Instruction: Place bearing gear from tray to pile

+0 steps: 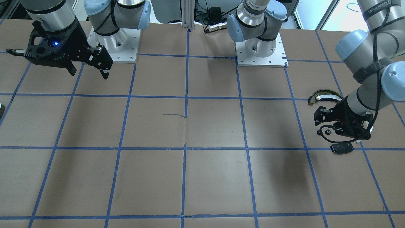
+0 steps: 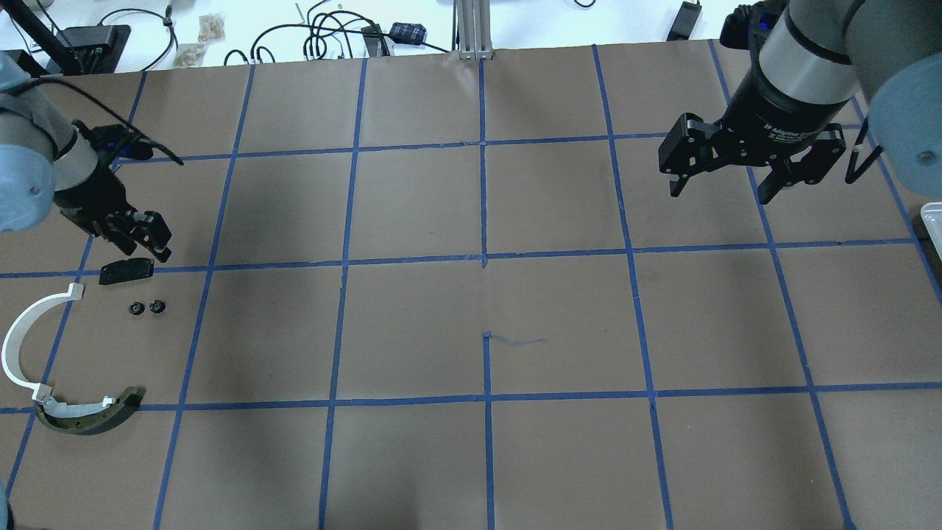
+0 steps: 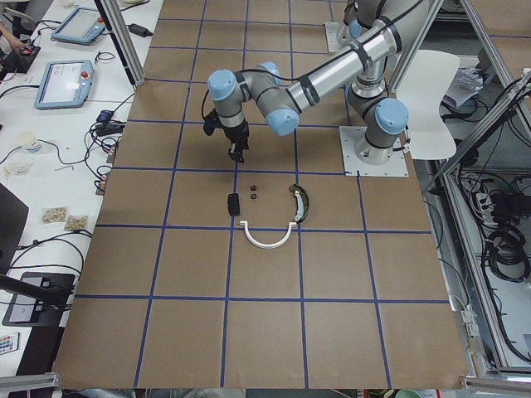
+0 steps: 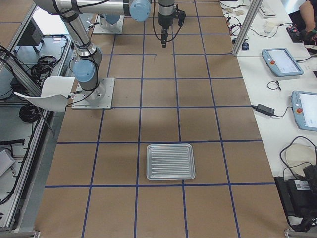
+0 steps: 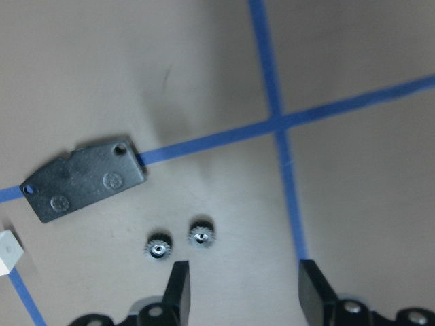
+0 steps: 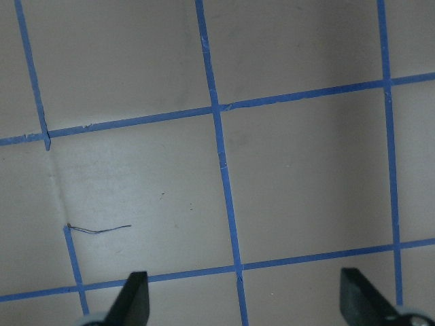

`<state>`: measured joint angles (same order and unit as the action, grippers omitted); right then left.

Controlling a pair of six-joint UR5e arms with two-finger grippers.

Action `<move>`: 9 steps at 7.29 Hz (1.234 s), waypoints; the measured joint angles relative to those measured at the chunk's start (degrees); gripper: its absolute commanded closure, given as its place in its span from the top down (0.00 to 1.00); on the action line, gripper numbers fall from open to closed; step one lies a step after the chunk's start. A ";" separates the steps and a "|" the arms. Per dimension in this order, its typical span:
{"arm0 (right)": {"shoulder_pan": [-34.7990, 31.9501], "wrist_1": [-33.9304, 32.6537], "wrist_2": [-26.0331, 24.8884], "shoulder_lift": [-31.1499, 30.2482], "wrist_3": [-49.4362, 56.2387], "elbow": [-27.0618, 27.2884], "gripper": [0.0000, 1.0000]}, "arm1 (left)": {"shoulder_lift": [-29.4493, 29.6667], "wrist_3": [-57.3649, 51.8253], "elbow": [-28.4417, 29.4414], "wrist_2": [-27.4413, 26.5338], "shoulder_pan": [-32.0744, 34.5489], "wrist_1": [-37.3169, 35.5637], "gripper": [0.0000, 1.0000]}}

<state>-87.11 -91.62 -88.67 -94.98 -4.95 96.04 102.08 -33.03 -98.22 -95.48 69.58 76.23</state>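
Two small black bearing gears lie side by side on the brown table, among the pile. The pile also holds a flat black plate, a thin white arc strip and a dark curved piece with a cream band. My left gripper hovers just beside the gears, open, with nothing between its fingers; in the overhead view the left gripper is just above the plate. The ribbed metal tray looks bare. My right gripper hangs open and empty over the table.
Blue tape lines grid the brown table top. The tray's corner shows at the overhead view's right edge. Cables and small boxes lie beyond the far table edge. Both arm bases stand on white plates.
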 measured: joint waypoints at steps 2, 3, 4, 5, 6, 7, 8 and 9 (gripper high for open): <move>-0.06 0.00 0.12 -0.09 0.03 0.02 1.00 | -3.68 9.78 8.37 0.31 9.80 9.54 0.96; -0.07 -0.06 0.26 -0.12 0.01 0.02 1.00 | -5.32 13.32 11.14 1.68 13.32 11.32 1.00; -0.07 -0.06 0.34 -0.11 0.00 0.03 1.00 | -6.87 16.48 12.75 4.08 15.77 11.95 1.00; -0.07 -0.06 0.22 -0.04 0.03 0.03 1.00 | -8.65 18.70 13.54 6.20 17.27 12.51 1.00; -0.08 -0.05 0.08 -0.07 0.10 0.03 1.00 | -10.18 19.69 13.66 6.88 17.79 13.18 1.00; -0.08 -0.15 0.17 -0.05 0.12 0.03 1.00 | -11.07 20.26 13.44 6.79 17.84 13.92 1.00; -0.08 -0.26 0.32 0.03 0.04 0.03 1.00 | -11.38 21.35 13.27 6.65 17.92 14.69 1.00; -0.08 -0.17 0.37 0.04 -0.12 0.03 1.00 | -11.55 23.16 13.17 6.60 18.17 15.13 1.00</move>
<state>-87.19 -91.79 -88.31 -94.94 -5.08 96.06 90.53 -9.87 -85.06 -88.88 87.75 91.36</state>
